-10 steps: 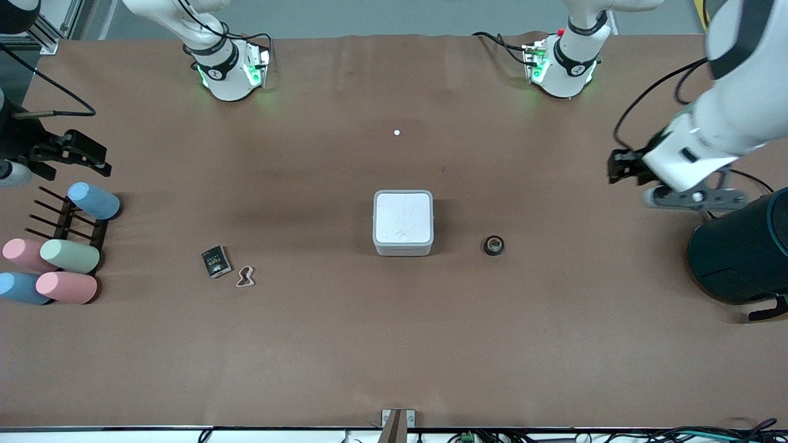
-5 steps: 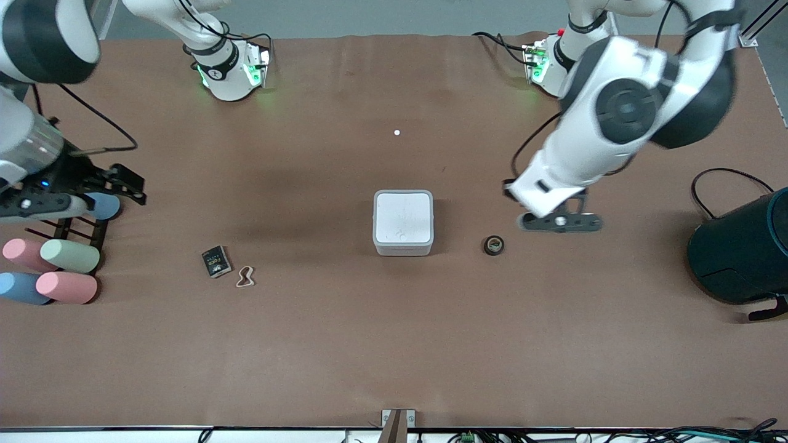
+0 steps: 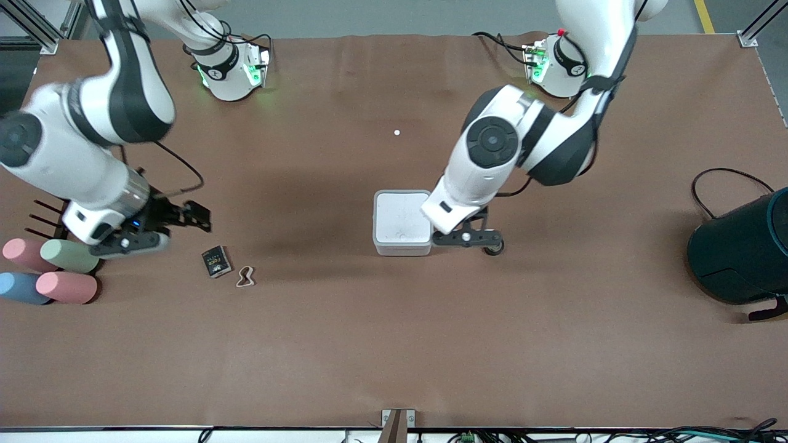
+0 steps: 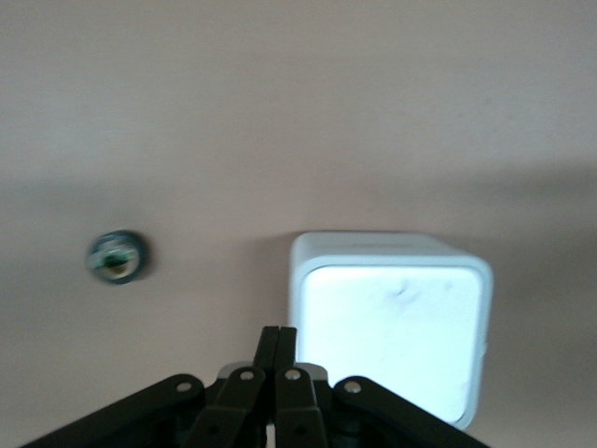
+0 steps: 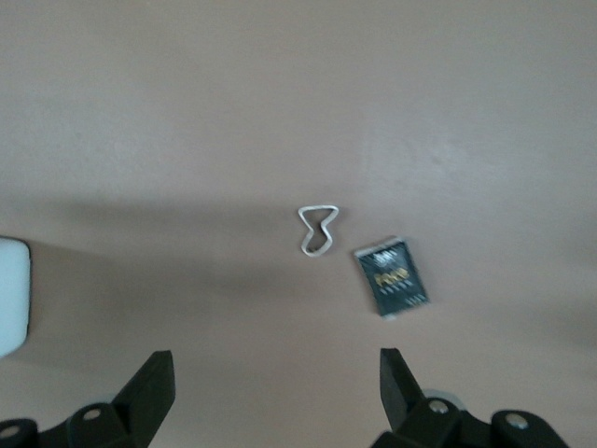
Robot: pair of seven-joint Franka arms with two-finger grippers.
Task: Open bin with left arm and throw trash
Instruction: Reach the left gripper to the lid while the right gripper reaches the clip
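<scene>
Nearest the front camera, the whitish rubber-band loop [image 3: 245, 277] is lying flat on the brown surface [image 3: 394, 344] in a pinched hourglass shape, and the black printed packet [image 3: 216, 261] is lying just beside it, slightly farther back and toward the right arm's end, the two apart. The right gripper [image 5: 278, 383] is hanging over the surface beside the packet, toward the right arm's end; its jaws are standing spread wide with nothing between them, and its wrist view is showing the loop [image 5: 317, 229] and packet [image 5: 392, 277] lying ahead of them. Close to it at that end, pastel cylinders [image 3: 49, 271] are lying by a dark rack. At mid-surface the bin [image 3: 402, 223] is sitting square with its flat white lid closed and level, its grey wall showing on the side facing the front camera. The left gripper [image 4: 277, 338] is over the bin's edge that faces the left arm's end, its jaws pressed together and pinching nothing; whether the tips are touching the bin [image 4: 392, 327] cannot be told. The small black tape roll [image 3: 494, 248] is lying just beside the bin toward the left arm's end, partly hidden by the gripper in the front view and plain in the left wrist view [image 4: 117, 257]. The large dark teal container [image 3: 742, 252] is standing at the left arm's end.
</scene>
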